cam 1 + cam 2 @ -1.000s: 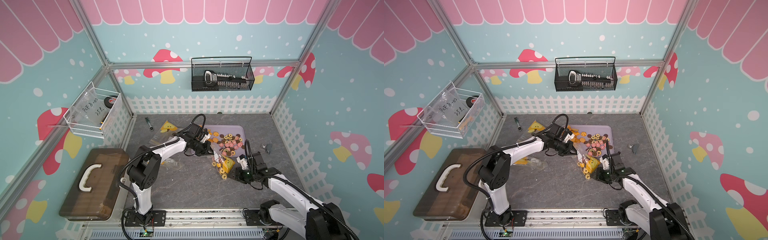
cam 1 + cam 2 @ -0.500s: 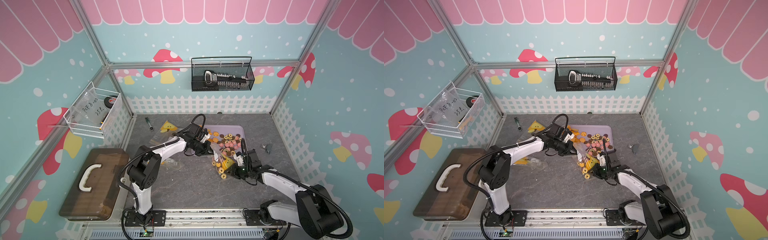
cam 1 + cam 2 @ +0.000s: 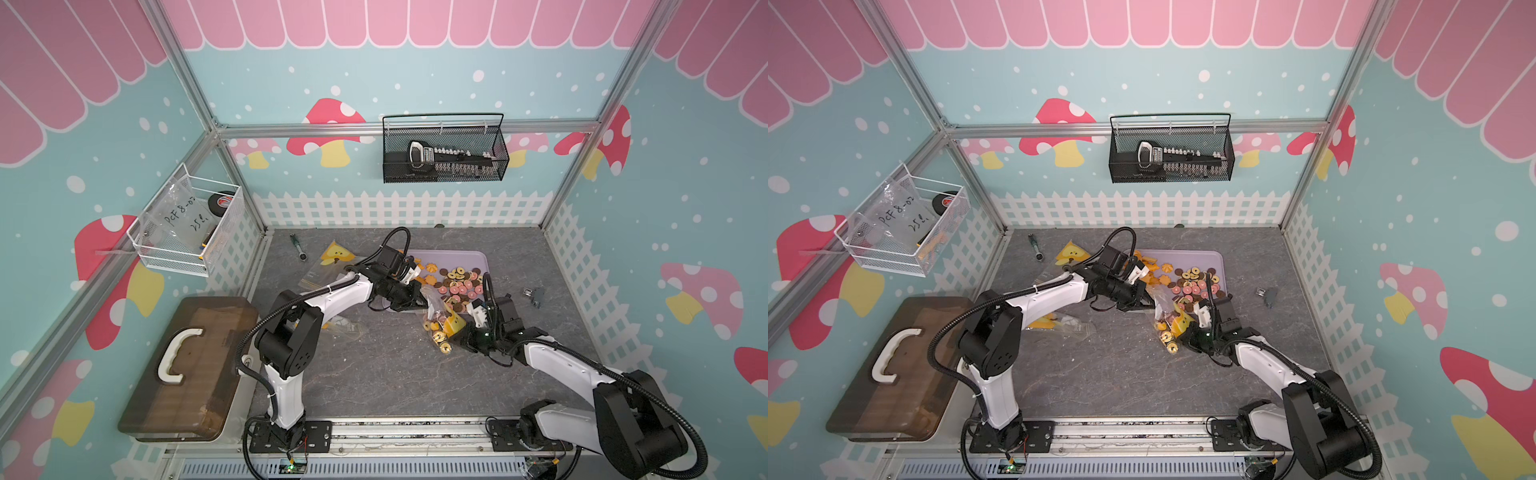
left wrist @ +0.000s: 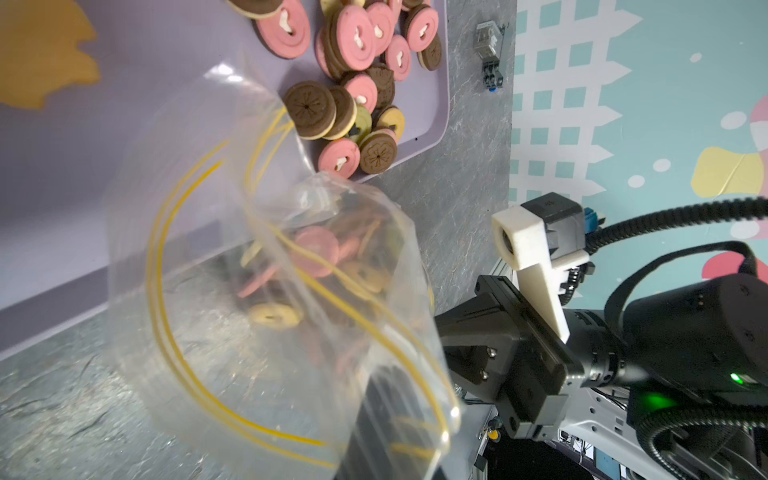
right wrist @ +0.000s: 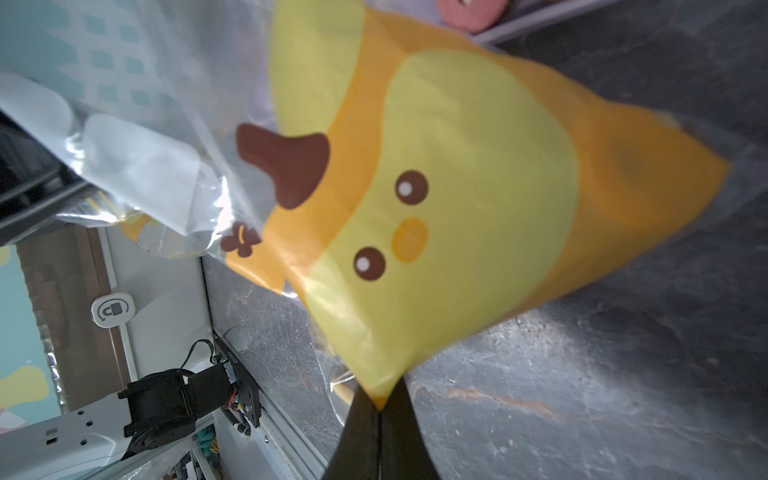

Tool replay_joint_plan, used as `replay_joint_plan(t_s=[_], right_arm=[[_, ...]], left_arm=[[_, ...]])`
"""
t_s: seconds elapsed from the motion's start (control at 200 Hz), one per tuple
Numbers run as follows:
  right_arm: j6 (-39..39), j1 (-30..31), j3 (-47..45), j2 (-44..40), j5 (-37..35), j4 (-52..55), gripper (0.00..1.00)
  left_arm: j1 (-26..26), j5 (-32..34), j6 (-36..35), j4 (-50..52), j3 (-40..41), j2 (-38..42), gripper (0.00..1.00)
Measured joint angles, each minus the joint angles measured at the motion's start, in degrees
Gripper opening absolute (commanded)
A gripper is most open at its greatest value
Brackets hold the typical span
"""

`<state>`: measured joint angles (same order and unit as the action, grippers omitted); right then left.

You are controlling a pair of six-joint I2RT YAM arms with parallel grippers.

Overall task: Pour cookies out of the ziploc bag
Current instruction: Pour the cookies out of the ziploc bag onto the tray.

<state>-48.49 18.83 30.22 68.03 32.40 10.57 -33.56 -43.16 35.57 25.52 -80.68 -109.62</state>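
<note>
left arm (image 3: 340,293) and right arm (image 3: 557,362) low, inward; right jaws tight together, left jaws seemingly too

- A flat grey table top with a stone look (image 3: 374,374) carries everything.
- A pale purple plastic tray (image 3: 457,258) lies near the back. Small round toy cookies (image 3: 459,286) in pink, brown and orange sit in it.
- A flat yellow plastic bag with a chick face (image 3: 334,255) lies left of the tray.
- A short dark tool (image 3: 298,247) lies just beside that bag.
- A crumpled clear plastic bag (image 3: 347,326) lies further forward on the left.
- A small grey part (image 3: 536,296) lies right of the tray.
</note>
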Motion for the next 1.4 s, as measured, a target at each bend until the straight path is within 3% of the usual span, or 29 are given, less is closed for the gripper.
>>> replay_joint_plan(t_s=[0.25,0.49,0.861,1.156,1.401], right_arm=[[2.54,-3.58,5.73,-7.89,0.02,9.49,0.00],[5.60,-9.11,7.82,-8.66,0.57,15.21,0.00],[11.96,-23.06,13.38,-9.03,4.22,22.47,0.00],[15.96,-30.12,18.75,-8.96,6.16,27.87,0.00],[17.40,-32.72,19.78,-8.85,6.16,30.16,0.00]], left_arm=[[-1.44,-0.50,-0.15,2.19,-7.26,-1.03,0.00],[-3.28,-0.61,-0.28,5.11,-17.51,-6.25,0.00],[-5.14,-1.92,0.04,10.34,-40.37,-19.50,0.00],[-6.86,-3.87,4.09,10.86,-58.21,-32.87,0.00],[-7.82,-5.75,9.29,7.48,-61.33,-38.34,0.00]])
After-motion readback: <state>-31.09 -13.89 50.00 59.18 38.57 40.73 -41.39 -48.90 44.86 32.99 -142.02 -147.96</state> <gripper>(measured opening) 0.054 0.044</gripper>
